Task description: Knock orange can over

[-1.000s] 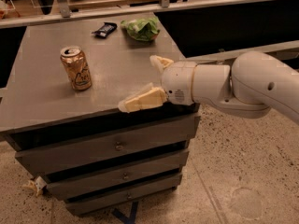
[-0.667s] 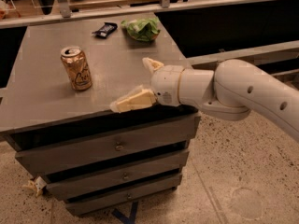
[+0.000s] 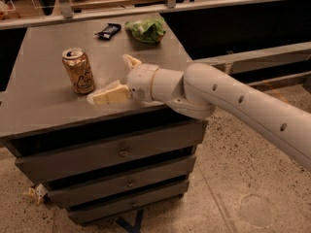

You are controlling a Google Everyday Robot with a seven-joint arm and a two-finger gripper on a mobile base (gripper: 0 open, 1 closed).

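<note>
I have the tabletop under my arm, with the tool low over it, fingers spread apart. The can stands upright just left of the tool (close by the nearer fingertip). A green bag lies beyond.

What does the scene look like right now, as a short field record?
orange can: upright on the cabinet top, not yet knocked over
gripper: open, low over the top, beside the can on its right side; contact unclear
cabinet: grey, drawers shut
other items: black wrapper and green bag near the far edge
</note>
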